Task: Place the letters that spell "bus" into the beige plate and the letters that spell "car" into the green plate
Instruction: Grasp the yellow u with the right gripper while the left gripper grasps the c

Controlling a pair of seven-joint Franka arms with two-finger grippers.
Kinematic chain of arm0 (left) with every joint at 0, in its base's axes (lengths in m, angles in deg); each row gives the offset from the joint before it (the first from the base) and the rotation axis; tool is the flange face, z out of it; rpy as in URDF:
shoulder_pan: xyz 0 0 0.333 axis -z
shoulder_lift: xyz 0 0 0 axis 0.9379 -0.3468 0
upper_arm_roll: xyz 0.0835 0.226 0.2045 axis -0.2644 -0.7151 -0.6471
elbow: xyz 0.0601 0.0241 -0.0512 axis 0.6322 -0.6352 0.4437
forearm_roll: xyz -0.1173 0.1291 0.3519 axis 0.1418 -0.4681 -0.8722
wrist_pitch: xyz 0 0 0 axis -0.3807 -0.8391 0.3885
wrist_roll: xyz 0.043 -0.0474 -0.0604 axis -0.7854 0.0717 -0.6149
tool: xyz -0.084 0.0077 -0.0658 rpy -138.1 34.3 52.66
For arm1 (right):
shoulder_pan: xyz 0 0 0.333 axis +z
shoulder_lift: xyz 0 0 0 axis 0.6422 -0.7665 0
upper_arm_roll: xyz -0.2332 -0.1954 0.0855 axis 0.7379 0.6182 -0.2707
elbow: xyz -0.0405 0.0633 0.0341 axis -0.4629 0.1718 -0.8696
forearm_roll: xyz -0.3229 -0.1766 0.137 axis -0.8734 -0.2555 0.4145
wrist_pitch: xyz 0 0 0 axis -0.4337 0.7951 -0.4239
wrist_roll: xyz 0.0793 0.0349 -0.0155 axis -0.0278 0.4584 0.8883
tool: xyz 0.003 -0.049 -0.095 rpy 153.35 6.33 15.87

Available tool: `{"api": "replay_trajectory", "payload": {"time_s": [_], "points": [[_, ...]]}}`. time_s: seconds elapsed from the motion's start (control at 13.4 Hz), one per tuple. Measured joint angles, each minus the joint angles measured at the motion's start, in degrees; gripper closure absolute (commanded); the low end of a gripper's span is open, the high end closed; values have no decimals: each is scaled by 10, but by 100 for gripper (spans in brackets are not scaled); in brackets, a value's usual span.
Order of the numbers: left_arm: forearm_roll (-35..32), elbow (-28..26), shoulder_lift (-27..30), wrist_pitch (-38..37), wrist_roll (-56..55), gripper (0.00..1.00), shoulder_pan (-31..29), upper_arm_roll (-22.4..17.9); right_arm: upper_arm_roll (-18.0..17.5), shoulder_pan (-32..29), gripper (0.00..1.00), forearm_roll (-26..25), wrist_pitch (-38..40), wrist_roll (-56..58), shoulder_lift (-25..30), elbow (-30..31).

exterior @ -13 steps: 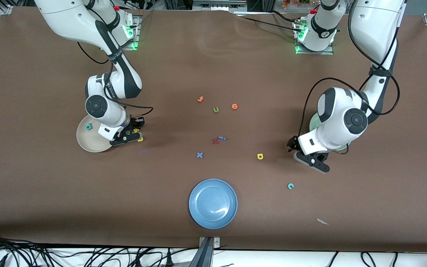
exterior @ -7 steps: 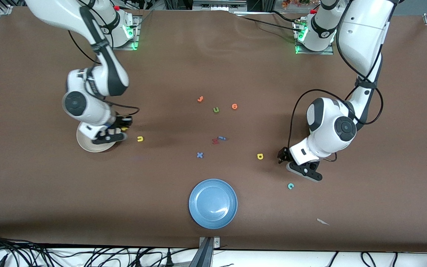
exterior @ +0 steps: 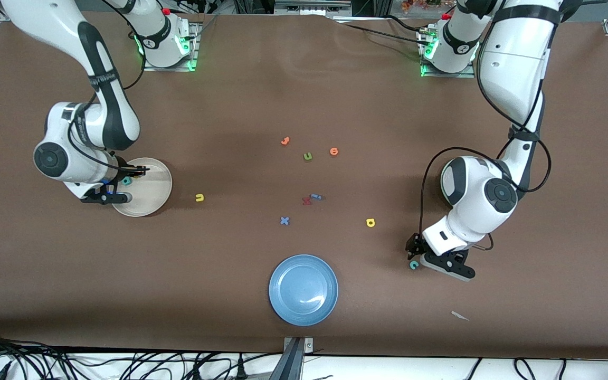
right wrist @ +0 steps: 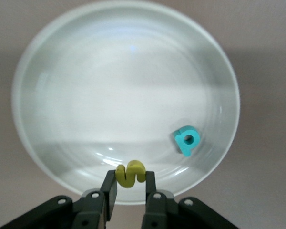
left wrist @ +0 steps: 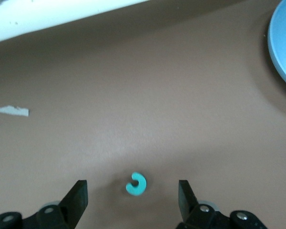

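Right claw (right wrist: 128, 188) over the beige plate (right wrist: 62, 71), pinched on the yellow "s" (right wrist: 130, 173); teal "b" (right wrist: 186, 140) already lying in the plate. Left claw (left wrist: 132, 200) spread wide, low over the teal "c" (left wrist: 136, 184) on the counter (exterior: 230, 89) — letter between the fingers. Yellow "u" (exterior: 199, 198) and yellow "a" (exterior: 370, 222) still on the counter. Risks: "s" released near the rim, bouncing out; thin "c" skidding aside on an off-centre close.

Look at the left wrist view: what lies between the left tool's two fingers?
The teal "c" lies on the bare brown table, between the open fingers of the left tool, touching neither.
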Motion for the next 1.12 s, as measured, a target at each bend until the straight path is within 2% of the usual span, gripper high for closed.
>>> {"api": "replay_trajectory", "payload": {"time_s": [0.07, 0.15, 0.45, 0.67, 0.9, 1.12], "points": [[0, 4, -12, 17, 0, 15, 3, -1, 0, 0, 22, 0, -5, 0, -9, 3], [0, 6, -23, 28, 0, 15, 6, -2, 0, 0, 1, 0, -8, 0, -15, 5], [0, 14, -46, 39, 0, 15, 12, -9, -2, 2, 0, 0, -9, 0, -10, -6], [0, 15, -50, 39, 0, 15, 17, -12, -24, 5, 0, 4, 24, -23, 6, -53], [0, 15, -59, 39, 0, 14, 27, -18, -67, 10, 1, 5, 42, -135, 11, -95], [0, 15, -67, 39, 0, 15, 29, -19, -86, 23, 1, 5, 14, -215, -22, -109]]}}
